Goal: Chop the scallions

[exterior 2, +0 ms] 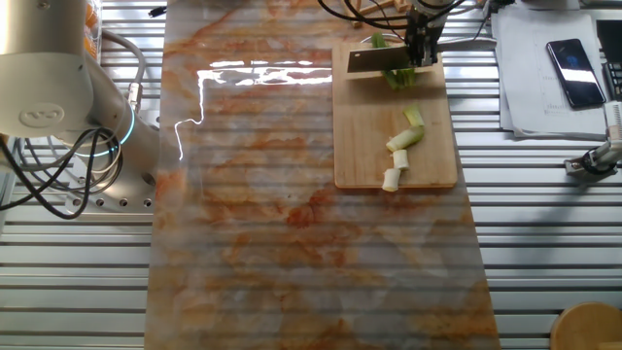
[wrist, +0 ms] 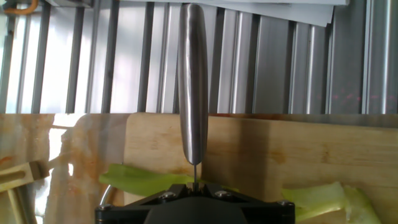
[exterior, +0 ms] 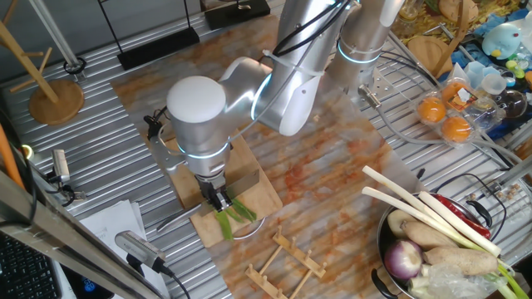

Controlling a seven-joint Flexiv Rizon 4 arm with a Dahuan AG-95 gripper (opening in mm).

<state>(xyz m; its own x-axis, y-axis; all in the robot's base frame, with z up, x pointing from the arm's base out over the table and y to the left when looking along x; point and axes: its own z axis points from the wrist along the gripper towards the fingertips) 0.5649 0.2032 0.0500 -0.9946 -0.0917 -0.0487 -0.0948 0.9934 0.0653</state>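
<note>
The scallions' green leafy stalk (exterior: 233,218) lies on the wooden cutting board (exterior: 256,193) right under my gripper (exterior: 216,198). The gripper (exterior 2: 420,47) is shut on a steel knife (exterior 2: 375,61), whose blade stands across the green stalk (exterior 2: 395,76) at the board's (exterior 2: 362,146) far end. Several short cut white and pale green bits (exterior 2: 402,148) lie lower down the board. In the hand view the knife (wrist: 193,81) runs straight out from the gripper (wrist: 196,185), with green leaves (wrist: 140,179) on the board (wrist: 261,149) either side.
A metal bowl (exterior: 384,249) at the right holds long white leek-like stalks (exterior: 420,208), a red onion (exterior: 405,259) and other vegetables. A wooden rack (exterior: 287,262) lies near the board. Oranges (exterior: 445,116) sit at the back right. A phone (exterior 2: 569,73) rests on papers.
</note>
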